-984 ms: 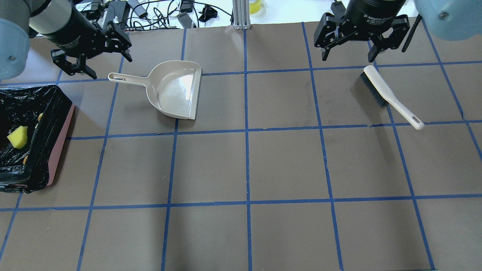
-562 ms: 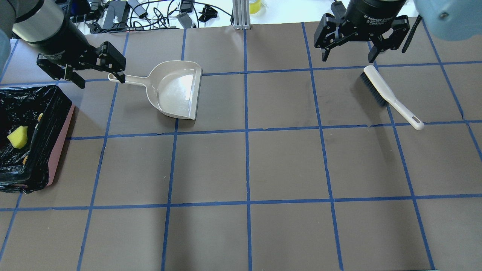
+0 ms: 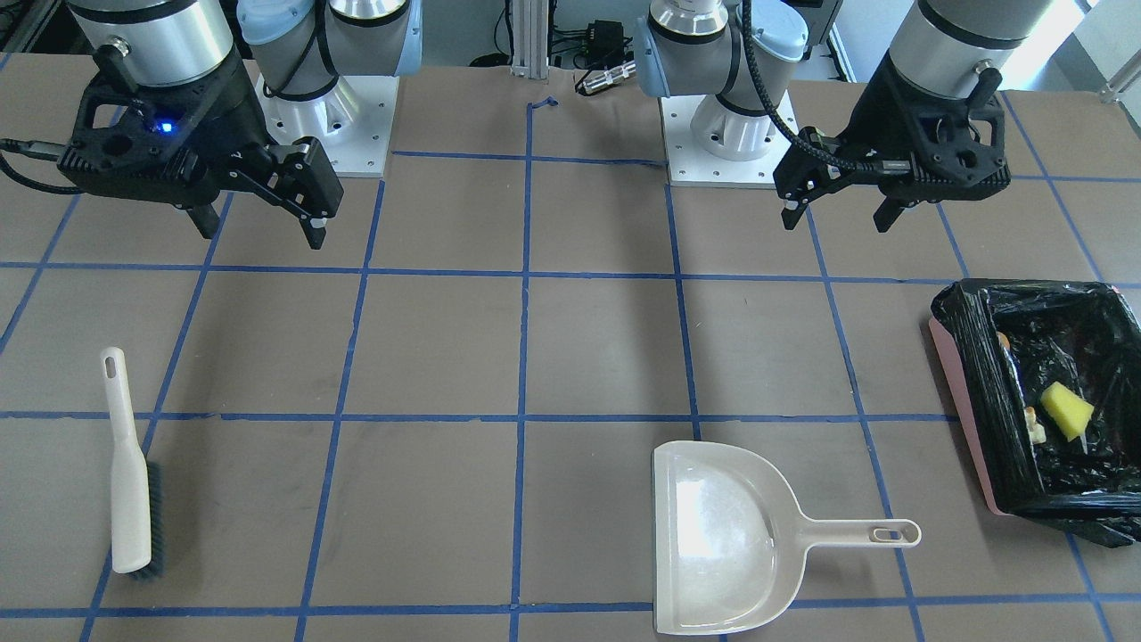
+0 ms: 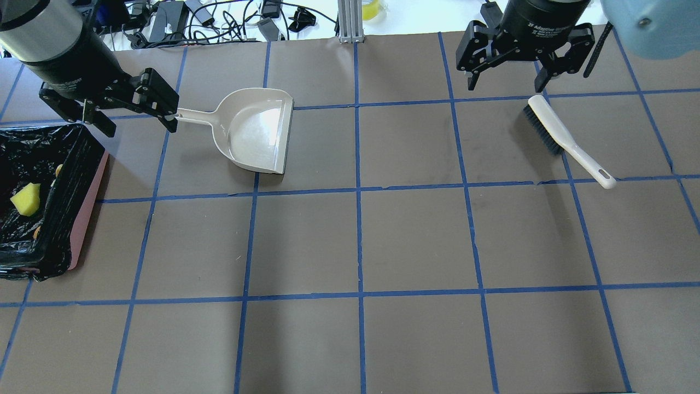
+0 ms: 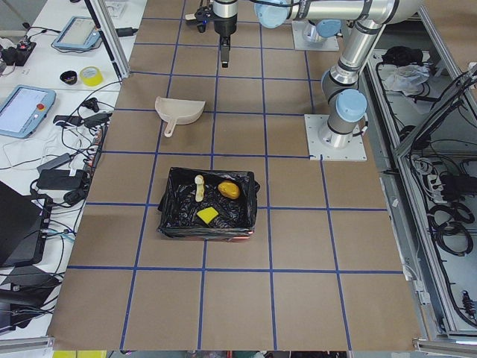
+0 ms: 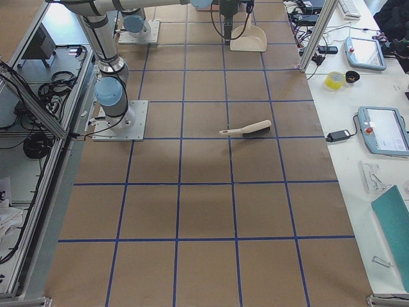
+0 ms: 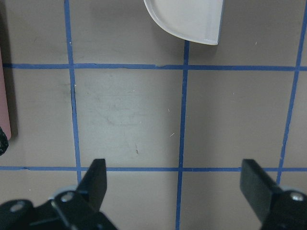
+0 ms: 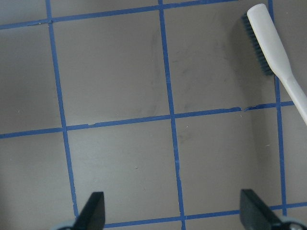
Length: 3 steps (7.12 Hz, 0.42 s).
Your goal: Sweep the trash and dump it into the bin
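Looks about finished: the trash (image 3: 1066,412) sits in the bin (image 3: 985,374), dustpan (image 3: 722,553) and brush (image 3: 129,481) lie loose on the surface (image 3: 588,357), left end effector (image 3: 835,217) and right end effector (image 3: 261,227) both wide open, empty.

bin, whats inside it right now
The bin, lined with a black bag, holds three items: a yellow sponge wedge, a golden-brown lump and a pale curved pastry. The bag covers the bin's inner walls and floor, so nothing beneath it shows.
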Available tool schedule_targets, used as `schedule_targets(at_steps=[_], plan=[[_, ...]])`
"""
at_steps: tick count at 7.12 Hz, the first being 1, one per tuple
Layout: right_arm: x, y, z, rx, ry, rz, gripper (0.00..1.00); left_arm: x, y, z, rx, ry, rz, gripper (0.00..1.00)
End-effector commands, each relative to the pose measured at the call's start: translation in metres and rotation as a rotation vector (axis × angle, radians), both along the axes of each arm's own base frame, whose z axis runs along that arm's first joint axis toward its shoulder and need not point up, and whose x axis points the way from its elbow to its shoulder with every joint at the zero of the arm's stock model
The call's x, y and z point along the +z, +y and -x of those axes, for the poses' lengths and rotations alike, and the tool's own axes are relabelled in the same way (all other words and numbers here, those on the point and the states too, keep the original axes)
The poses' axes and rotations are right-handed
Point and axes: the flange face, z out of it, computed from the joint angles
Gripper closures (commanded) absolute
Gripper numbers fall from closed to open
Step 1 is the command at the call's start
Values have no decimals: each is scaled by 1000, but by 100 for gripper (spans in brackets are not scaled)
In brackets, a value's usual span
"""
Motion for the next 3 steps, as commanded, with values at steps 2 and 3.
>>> schedule_targets(at_steps=[2, 3], plan=[[0, 0, 0, 1, 0, 0, 0, 4, 5, 8, -9, 1, 4, 0], [0, 0, 0, 1, 1, 0, 0, 4, 5, 8, -10, 3, 4, 0]])
